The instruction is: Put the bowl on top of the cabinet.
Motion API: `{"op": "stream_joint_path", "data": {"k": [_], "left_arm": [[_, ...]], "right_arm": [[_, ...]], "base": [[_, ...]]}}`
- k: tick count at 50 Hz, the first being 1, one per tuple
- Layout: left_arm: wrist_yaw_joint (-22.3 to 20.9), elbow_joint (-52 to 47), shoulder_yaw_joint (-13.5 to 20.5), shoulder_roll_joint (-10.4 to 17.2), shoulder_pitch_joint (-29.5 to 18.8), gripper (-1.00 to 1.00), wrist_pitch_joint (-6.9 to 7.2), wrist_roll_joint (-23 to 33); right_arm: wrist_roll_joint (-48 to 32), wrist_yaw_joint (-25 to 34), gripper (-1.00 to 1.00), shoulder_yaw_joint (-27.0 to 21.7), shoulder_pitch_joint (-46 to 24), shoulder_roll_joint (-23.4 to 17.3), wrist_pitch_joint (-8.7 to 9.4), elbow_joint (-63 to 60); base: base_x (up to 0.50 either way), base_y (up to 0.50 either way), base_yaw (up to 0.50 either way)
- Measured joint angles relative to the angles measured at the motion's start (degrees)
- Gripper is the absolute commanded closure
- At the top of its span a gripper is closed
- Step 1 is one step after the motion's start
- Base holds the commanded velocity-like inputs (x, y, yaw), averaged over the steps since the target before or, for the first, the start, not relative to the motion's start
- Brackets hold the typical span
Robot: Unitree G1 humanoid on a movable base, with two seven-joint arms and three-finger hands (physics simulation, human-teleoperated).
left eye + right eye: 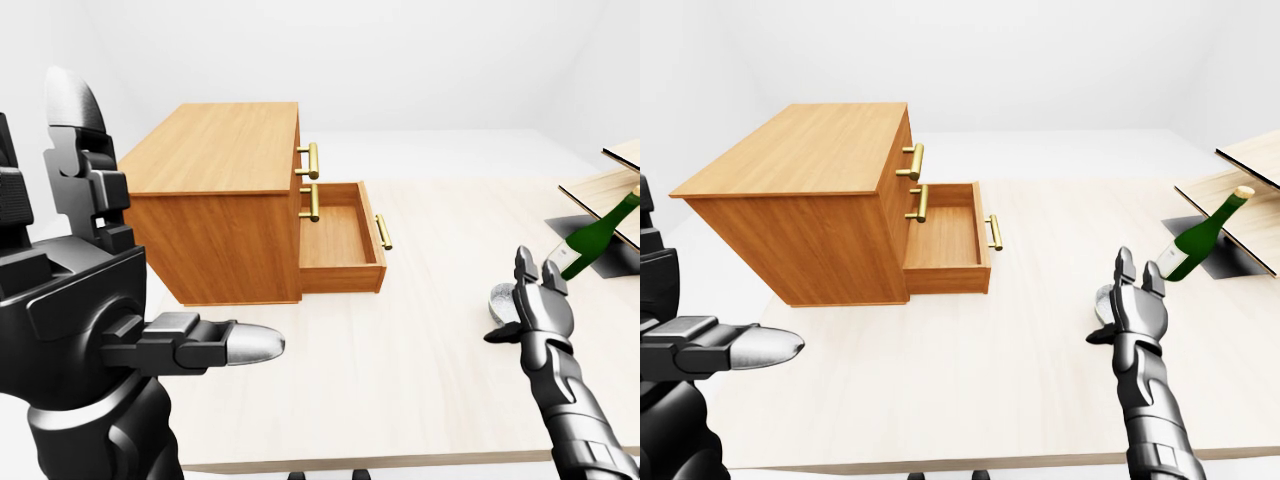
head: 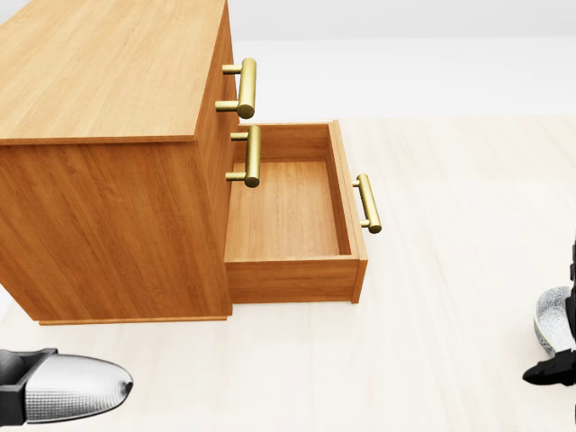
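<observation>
The grey bowl (image 1: 500, 301) lies on the pale table, far to the right of the wooden cabinet (image 1: 224, 150) in the left-eye view. My right hand (image 1: 536, 281) stands upright against the bowl's near right side with its fingers spread open, hiding part of the bowl. In the head view the bowl (image 2: 551, 317) is cut by the right edge. My left hand (image 1: 238, 345) hovers open and empty at lower left, short of the cabinet. The cabinet's flat top is bare, and its bottom drawer (image 1: 336, 236) is pulled out and empty.
A green bottle (image 1: 596, 234) leans at the right beside slanted wooden boards (image 1: 612, 188), just past the bowl. Brass handles (image 1: 312, 160) stick out of the cabinet's drawer fronts. The table's near edge (image 1: 400, 462) runs along the bottom of the left-eye view.
</observation>
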Motion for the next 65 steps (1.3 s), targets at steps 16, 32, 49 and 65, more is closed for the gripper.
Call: {"op": "stream_joint_path", "data": {"k": [16,32,49,65], "left_arm": [[0.00,0.13,-0.11,-0.05,0.04,-1.00,0.00,0.16],[-0.03,0.17,-0.15,-0.07,0.08,-1.00,0.00,0.25],[0.07,-0.33,-0.05,-0.02,-0.25,-1.00,0.00,0.15],[0.25,-0.73,0.05,0.09,-0.60,-1.00,0.00,-0.03]], "right_arm": [[0.04,-2.56,-1.00,1.40,-1.55,-0.94,0.00,4.86],[0.08,-5.36,-1.00,2.96,-3.20,-1.76,0.00,10.07],[0.11,-8.22,-1.00,4.52,-5.01,-2.54,0.00,15.59],[0.46,-9.25,1.00,5.61,-5.64,-2.88,0.00,18.14]], "base": [[0.00,0.00,0.00],[0.00,0.00,0.00],[0.00,0.00,0.00],[0.00,0.00,0.00]]}}
